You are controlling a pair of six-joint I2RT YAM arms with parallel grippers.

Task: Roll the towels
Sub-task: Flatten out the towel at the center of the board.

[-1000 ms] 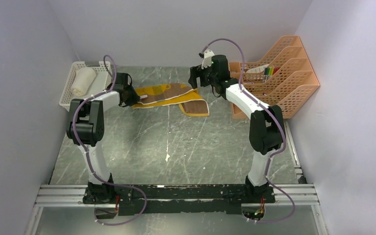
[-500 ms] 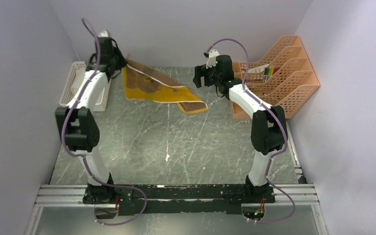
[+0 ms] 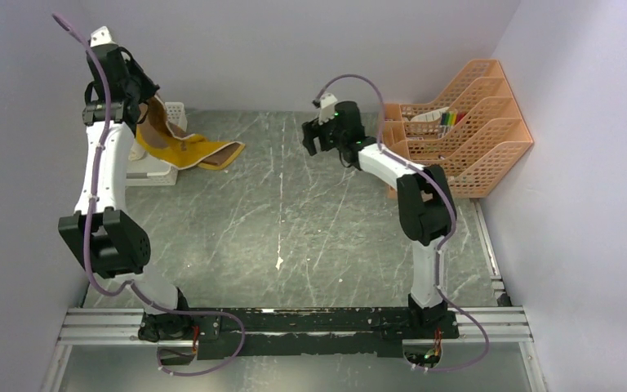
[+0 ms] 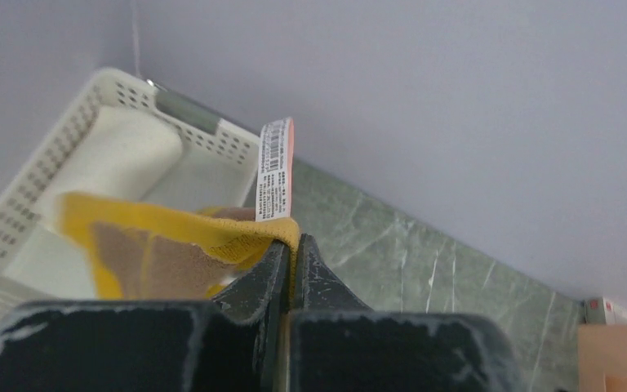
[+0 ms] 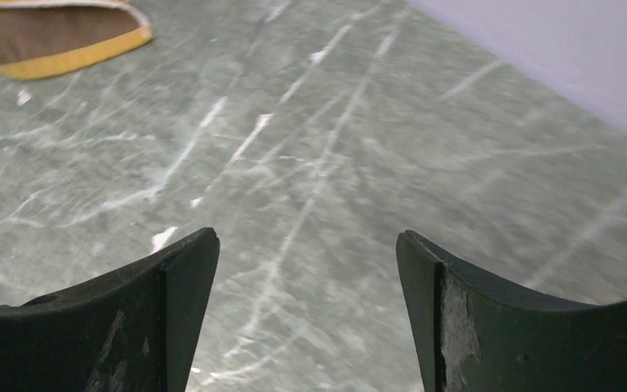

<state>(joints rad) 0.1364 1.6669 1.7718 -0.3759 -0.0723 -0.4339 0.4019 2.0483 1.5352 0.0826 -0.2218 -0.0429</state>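
My left gripper [image 3: 136, 96] is raised high at the back left, shut on the mustard-yellow edge of the brown towel [image 3: 181, 149]. In the left wrist view the jaws [image 4: 292, 241] pinch that edge beside a white label [image 4: 275, 170]. The towel hangs down across the white basket, and its far end lies on the table [image 3: 222, 152]. A rolled cream-white towel [image 4: 118, 155] lies inside the basket. My right gripper [image 3: 310, 137] hovers over the back middle of the table, open and empty [image 5: 306, 245]. A brown and yellow towel corner [image 5: 57, 33] shows at the upper left of its view.
A white perforated basket [image 3: 153, 175] [image 4: 41, 155] stands at the back left against the wall. Stacked orange file trays [image 3: 465, 122] holding coloured pens stand at the back right. The grey marbled table [image 3: 294, 229] is walled at the back and both sides.
My left arm has swung up and to the left with the brown towel, dragging it off the table's middle toward the basket. My right gripper has drifted slightly left, still open.
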